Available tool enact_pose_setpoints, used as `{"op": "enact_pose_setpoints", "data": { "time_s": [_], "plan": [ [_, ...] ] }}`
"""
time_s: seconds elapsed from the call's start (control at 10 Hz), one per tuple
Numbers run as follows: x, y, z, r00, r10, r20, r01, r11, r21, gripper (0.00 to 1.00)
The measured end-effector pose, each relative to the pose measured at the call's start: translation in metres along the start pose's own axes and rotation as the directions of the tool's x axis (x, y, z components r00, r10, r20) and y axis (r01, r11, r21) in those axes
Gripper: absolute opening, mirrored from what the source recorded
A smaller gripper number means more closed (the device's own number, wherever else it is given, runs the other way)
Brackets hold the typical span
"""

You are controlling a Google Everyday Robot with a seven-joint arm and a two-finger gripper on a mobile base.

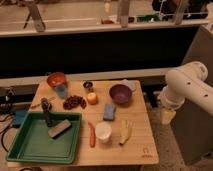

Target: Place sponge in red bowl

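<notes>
Inspected at the bench (142,145). Sponge (108,112): lying flat, right of centre, held by nothing, just on the near side of the maroon bowl (120,93) and on the far side of the white cup (103,132). Red bowl (56,78): upright at the far left corner, well apart from the sponge, with a small blue cup (61,91) just in front of it. Between the two bowls: a dark red cluster (74,102), an orange fruit (92,98) and a small dark cup (88,85). Green tray (30,145): at the near left corner, holding a grey block (59,128) and a dark upright object (47,112). Beside the white cup: an orange-red stick (92,135) to its left, a pale yellow item (125,132) to its right. White arm (187,85): beyond the right edge. Pincer (167,116): at the arm's lower end, off the right edge, touching nothing on the bench; cannot tell whether wide, narrow or holding.
</notes>
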Motion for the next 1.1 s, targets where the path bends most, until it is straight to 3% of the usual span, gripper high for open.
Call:
{"op": "enact_pose_setpoints", "data": {
  "time_s": [0.2, 0.5, 0.7, 1.1],
  "plan": [
    [-0.002, -0.001, 0.001, 1.0, -0.011, -0.003, 0.011, 1.0, 0.003, 0.8],
    [-0.035, -0.014, 0.006, 0.996, -0.091, -0.004, 0.091, 0.996, 0.013, 0.8],
    [-0.037, -0.018, 0.008, 0.993, -0.121, -0.012, 0.121, 0.992, 0.018, 0.8],
    [-0.062, -0.027, 0.012, 0.976, -0.218, -0.027, 0.219, 0.975, 0.028, 0.8]
  ]
}}
